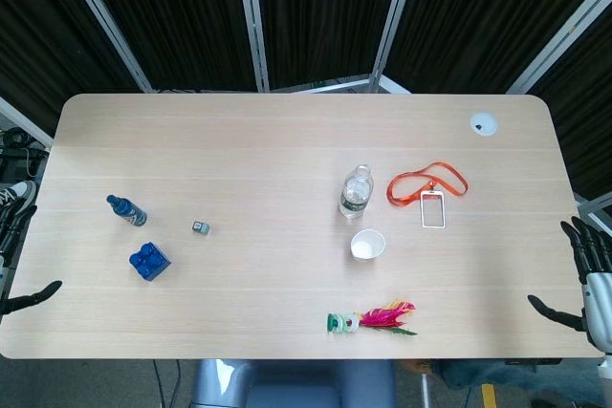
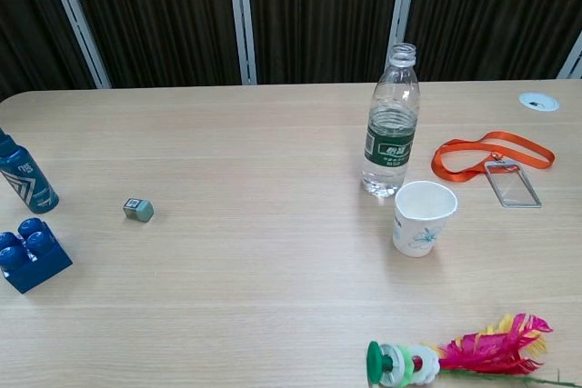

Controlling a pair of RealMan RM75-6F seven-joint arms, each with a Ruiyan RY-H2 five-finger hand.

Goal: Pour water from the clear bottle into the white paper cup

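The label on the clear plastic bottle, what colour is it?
Dark green with white print, wrapped around the clear plastic bottle's middle; the chest view shows it best.

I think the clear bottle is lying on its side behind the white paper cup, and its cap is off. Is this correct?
Not quite. The clear bottle stands upright behind the white paper cup, as the chest view shows. Its cap is indeed off.
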